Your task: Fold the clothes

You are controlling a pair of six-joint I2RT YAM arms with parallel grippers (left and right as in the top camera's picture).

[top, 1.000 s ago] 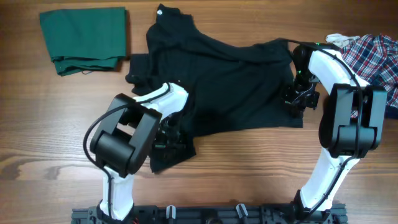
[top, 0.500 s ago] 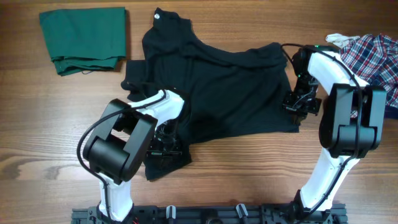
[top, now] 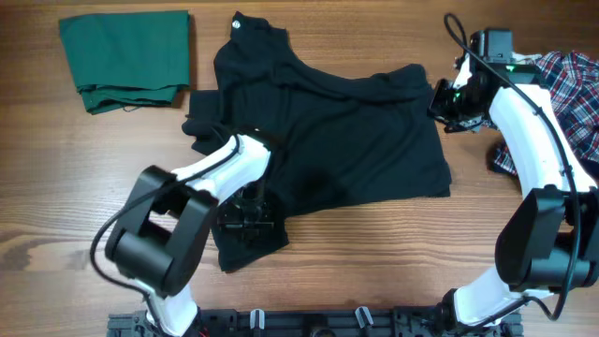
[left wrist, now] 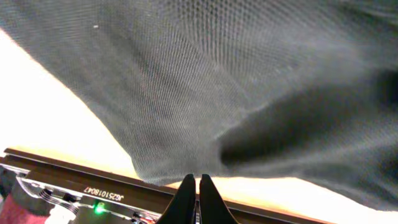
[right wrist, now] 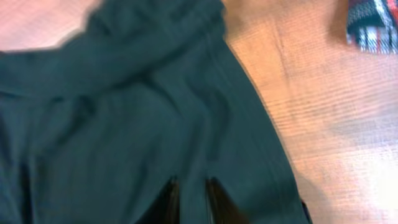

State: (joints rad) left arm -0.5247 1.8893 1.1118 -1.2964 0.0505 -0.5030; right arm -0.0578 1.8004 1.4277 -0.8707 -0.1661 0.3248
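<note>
Flattening the black polo shirt (top: 356,131), by the look of it, with no fold made yet. Sprawls rumpled across the middle of the wooden table (top: 374,253), collar toward the far edge, between a folded green garment (top: 126,56) at far left and a plaid shirt (top: 571,84) at far right. Appears to pinch the near-left flap with the left gripper (top: 248,213), fingers pressed tight together. Hovers the right gripper (top: 449,101) by the far-right edge, fingers a little apart and holding nothing. Calls next, probably, for letting go of that flap, then taking a fresh hold on the right side. From overhead, shows the whole garment and both neighbours but hides the fingertips. From the left wrist, shows close weave at the closed tips. From the right wrist, shows the gap between the fingers, creased fabric beneath and bare wood beside the hem.
</note>
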